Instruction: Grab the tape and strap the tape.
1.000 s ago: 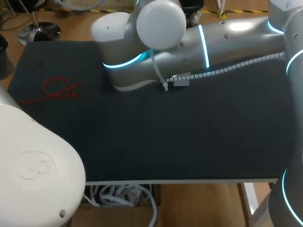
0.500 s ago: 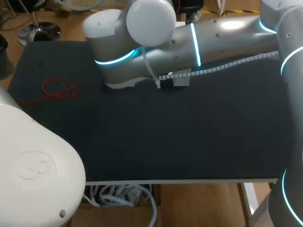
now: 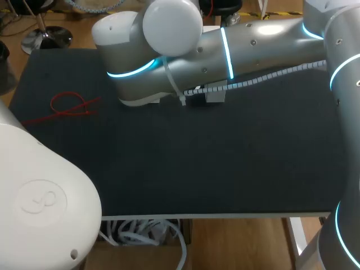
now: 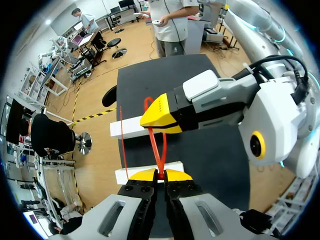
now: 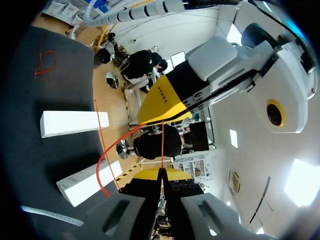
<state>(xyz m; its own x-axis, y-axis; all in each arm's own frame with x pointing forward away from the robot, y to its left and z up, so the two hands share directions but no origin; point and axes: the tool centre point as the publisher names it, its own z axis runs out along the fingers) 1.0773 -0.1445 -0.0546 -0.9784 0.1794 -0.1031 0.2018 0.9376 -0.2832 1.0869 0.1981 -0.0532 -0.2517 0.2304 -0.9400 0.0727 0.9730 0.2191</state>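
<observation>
Red spare loop (image 3: 70, 106) lies alone on the black table (image 3: 225, 163) in the head view, well apart from the work. The right arm (image 3: 253, 50) spans the far side and hides both grippers and the tape. Only a corner of a white block (image 3: 215, 97) peeks out beneath it, and the left arm (image 3: 39, 191) fills the near corner.

From the left wrist, the left gripper (image 4: 160, 175) has its jaws pressed together on the thin red tape (image 4: 159, 150). The strap rises to the right gripper (image 4: 161, 116), whose yellow tips meet it just ahead, above two white blocks (image 4: 129, 128). How the strap ends meet is masked by those tips.

From the right wrist, the right gripper's jaws look clamped on the same tape, which bows out in a curve toward the blocks. The grip is hard to confirm, since the strap is little more than a line there.

The likely risk is that an uneven pull slides the slim strap out of one pinch. The close-set tips could also knock together, and the tail could miss its head.
</observation>
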